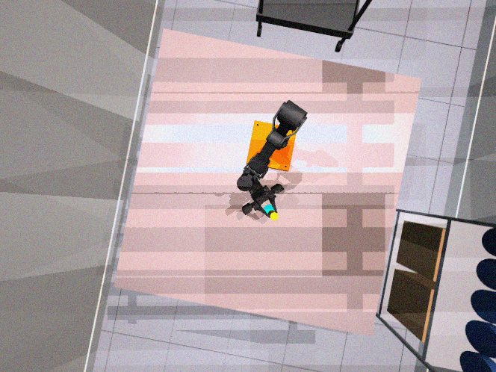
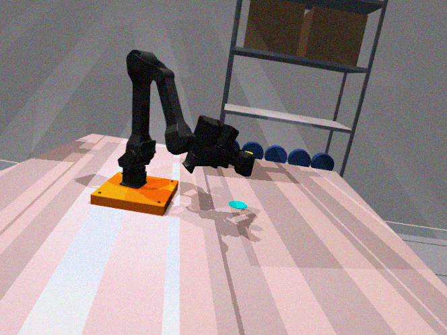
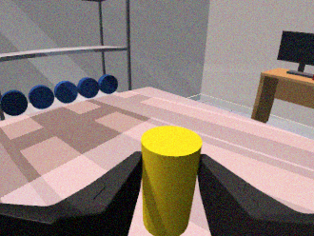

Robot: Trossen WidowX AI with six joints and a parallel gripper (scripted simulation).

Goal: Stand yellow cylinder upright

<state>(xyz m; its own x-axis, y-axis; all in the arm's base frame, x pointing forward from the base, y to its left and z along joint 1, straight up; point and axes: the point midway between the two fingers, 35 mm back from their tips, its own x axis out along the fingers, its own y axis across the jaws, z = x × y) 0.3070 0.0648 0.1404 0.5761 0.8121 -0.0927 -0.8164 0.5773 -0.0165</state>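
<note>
My gripper (image 1: 265,207) (image 2: 246,163) (image 3: 169,159) is shut on the yellow tall cylinder (image 1: 273,215) (image 2: 249,153) (image 3: 169,179). The two dark fingers clamp its sides. It is held in the air, well above the pink striped table (image 2: 289,252). In the wrist view the cylinder's flat end faces up and toward the camera. The cyan circle (image 2: 237,204) (image 1: 267,208) lies flat on the table under the gripper, partly hidden by it in the top view. In the side view most of the cylinder is hidden behind the fingers.
The arm stands on an orange base plate (image 1: 256,137) (image 2: 136,198). A metal shelf rack (image 2: 289,59) with brown boxes and several blue discs (image 2: 276,154) (image 3: 53,93) stands beyond the table's far edge. A wooden desk (image 3: 285,90) with a monitor shows far right in the wrist view.
</note>
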